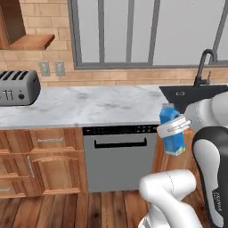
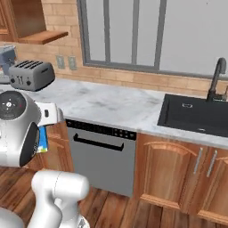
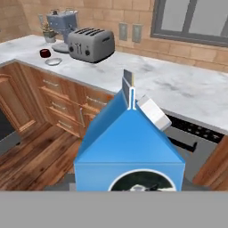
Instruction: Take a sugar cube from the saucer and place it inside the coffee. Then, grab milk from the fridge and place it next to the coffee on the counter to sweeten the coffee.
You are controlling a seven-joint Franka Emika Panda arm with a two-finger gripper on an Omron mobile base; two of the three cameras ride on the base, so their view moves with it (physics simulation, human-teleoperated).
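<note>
The milk [image 1: 172, 129], a blue gable-top carton, is being carried in the air at centre right of the left base view, in front of the wooden cabinets and across the edge of the counter [image 1: 89, 107]. The gripper [image 1: 174, 127] is clenching the milk around its middle, with its white hand wrapping across the carton. In the right base view a sliver of blue carton [image 2: 42, 140] is peeking out behind the arm's big white joint at centre left. In the hand view the milk [image 3: 129, 147] is sitting close at the bottom centre, with its folded ridge pointing up the frame.

At the upper left of the hand view the coffee [image 3: 45, 53], a dark red mug, is standing on the counter [image 3: 187, 91], with the saucer [image 3: 53, 61] just beside it, below it in the frame. A grey-blue coffee machine [image 3: 62, 26] is standing behind them, and a silver toaster [image 3: 90, 44] is sitting to its right. A steel dishwasher [image 1: 118, 158] is filling the lower centre of the left base view, and a black sink [image 2: 196, 113] with a dark faucet [image 2: 216, 75] is lying at the right of the right base view.
</note>
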